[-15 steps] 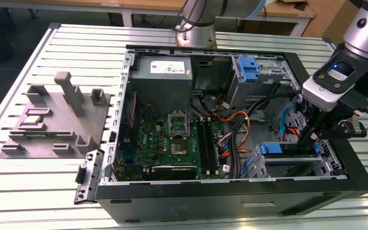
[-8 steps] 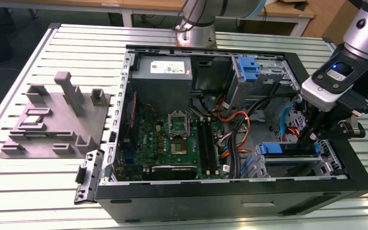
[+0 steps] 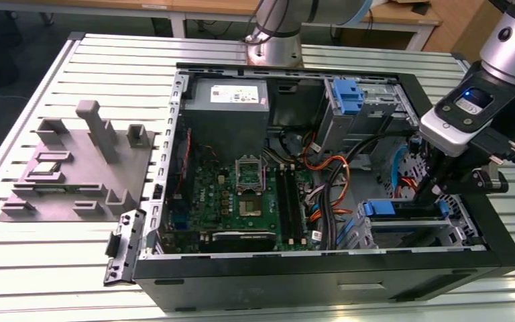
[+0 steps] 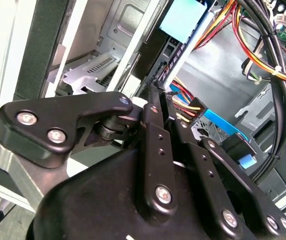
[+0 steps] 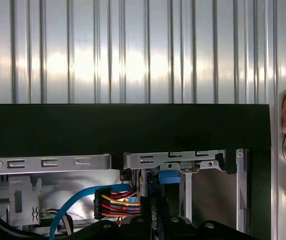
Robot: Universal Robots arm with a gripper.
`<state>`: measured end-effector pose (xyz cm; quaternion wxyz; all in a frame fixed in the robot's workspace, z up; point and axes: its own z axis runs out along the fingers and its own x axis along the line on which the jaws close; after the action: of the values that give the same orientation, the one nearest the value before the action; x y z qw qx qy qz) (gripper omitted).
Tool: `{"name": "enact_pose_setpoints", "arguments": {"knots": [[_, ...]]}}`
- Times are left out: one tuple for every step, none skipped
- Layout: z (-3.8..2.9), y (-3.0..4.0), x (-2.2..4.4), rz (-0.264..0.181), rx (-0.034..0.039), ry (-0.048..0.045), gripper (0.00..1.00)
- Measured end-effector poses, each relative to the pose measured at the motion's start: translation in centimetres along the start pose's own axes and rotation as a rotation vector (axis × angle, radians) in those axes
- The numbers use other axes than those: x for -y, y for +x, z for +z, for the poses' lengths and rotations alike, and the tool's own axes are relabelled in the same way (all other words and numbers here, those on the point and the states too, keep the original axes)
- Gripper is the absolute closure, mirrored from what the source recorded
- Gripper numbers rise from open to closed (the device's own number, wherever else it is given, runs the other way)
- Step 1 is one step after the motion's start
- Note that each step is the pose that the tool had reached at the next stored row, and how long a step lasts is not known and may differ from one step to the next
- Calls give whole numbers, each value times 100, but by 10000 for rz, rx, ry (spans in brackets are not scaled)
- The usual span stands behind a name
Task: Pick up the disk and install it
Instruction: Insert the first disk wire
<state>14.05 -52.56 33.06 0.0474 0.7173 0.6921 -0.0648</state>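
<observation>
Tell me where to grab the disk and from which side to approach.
Grip the disk across its two flat faces near the free edge, coming down through the open side of the case. It appears to stand on edge by the drive cage, with cables crowding one side. The gripper is at that edge.

Bright, even overhead light fills the exterior view, leaving pale glare streaks on the ribbed metal table (image 3: pixel 78 60), while the inside of the open computer case (image 3: pixel 329 268) stays darker and shadowed. In the first wrist view the table's ribs carry soft bright reflections. In the second wrist view the black gripper (image 4: pixel 155 107) looms close, perhaps slightly soft-focused.
</observation>
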Motion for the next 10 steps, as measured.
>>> {"name": "enact_pose_setpoints", "arguments": {"knots": [[0, 0, 0, 0, 0, 0, 83], [-1, -1, 0, 1, -1, 0, 83], [-7, -2, 0, 1, 2, 0, 83], [-14, -3, 1, 1, 3, 0, 83], [-18, -3, 1, 1, 1, 0, 83], [-17, -3, 1, 1, -1, 0, 83], [-18, -5, 1, 1, 0, 0, 83], [-18, -12, 0, 1, 3, 0, 83], [-16, -16, 0, 0, 2, 0, 83], [-14, -17, 0, 0, 0, 0, 83]]}}
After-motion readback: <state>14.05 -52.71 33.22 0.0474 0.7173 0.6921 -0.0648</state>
